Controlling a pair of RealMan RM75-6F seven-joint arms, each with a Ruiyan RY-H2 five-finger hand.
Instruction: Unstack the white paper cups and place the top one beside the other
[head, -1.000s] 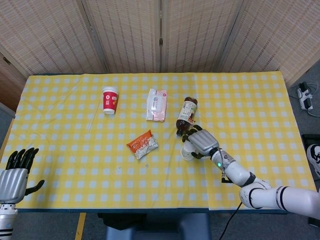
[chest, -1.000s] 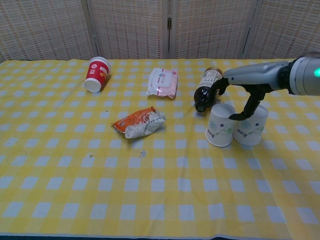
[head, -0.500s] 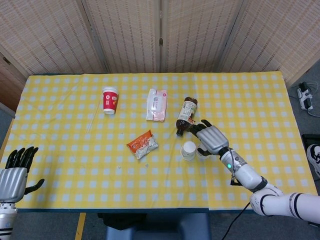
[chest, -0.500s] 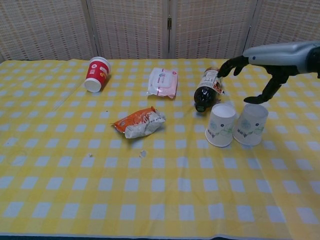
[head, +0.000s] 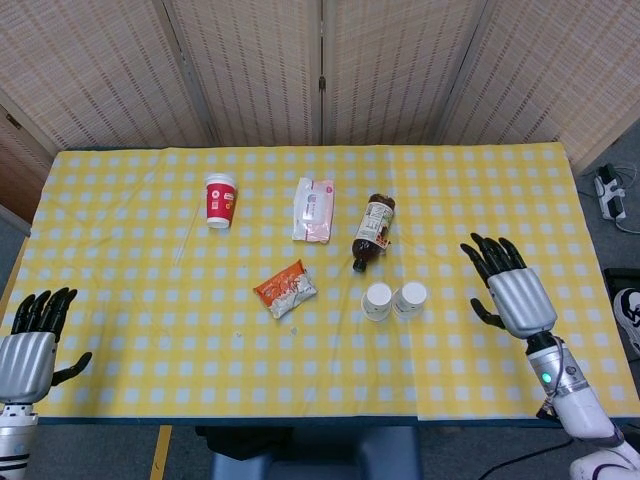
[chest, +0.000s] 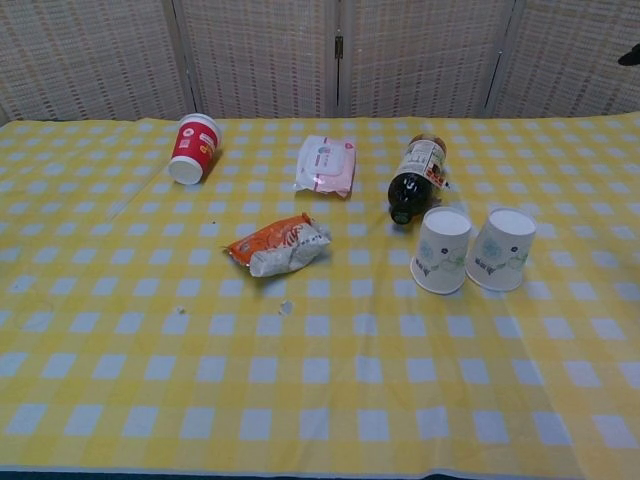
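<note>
- Since a second ago, the right hand (head: 512, 290) has let go of the cups and pulled back toward the counter's right edge; it now hovers with fingers spread, holding nothing.
- Both white paper cups stand upside down side by side near the middle of the yellow checked counter (head: 150, 340): one white paper cup (chest: 441, 250) just beside the other paper cup (chest: 501, 249), apparently touching, in front of the lying brown bottle (chest: 415, 178).
- By my judgement the unstacking and placing are done; nothing seems left.
- The left hand (head: 30, 345) is open and idle at the near left edge.
</note>
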